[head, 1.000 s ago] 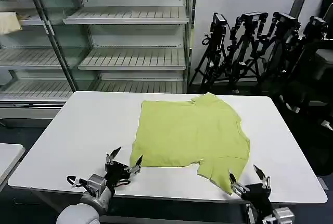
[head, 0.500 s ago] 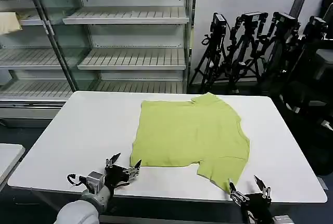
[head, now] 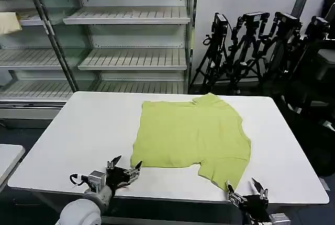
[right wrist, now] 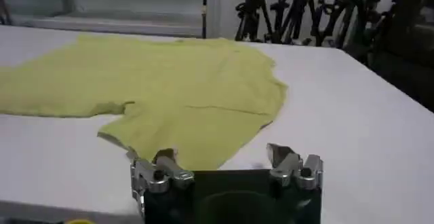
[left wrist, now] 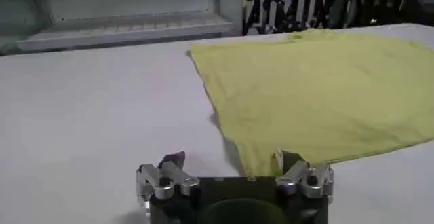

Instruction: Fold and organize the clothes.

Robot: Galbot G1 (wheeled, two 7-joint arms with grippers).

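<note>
- T-shirt of lime yellow-green fabric is approached on two sides at the near edge of the bench, with no claw touching it.
- Left claw is seen low over the bench near its front edge, just beside the shirt's near-left corner; its fingers are held apart with nothing between them.
- From the left wrist camera, that corner of the fabric is shown lying just ahead of the left claw, by one of its fingertips.
- Right claw is placed at the front edge of the bench, close to the shirt's nearest sleeve; its fingers are spread apart and empty.
- From the right wrist camera, the sleeve hem is seen just in front of the right claw.
- The T-shirt is spread flat on the white bench, right of centre, with its plain side up and its collar toward the right.
- Behind the bench, shelving racks are seen on the left and camera tripods on the right.
</note>
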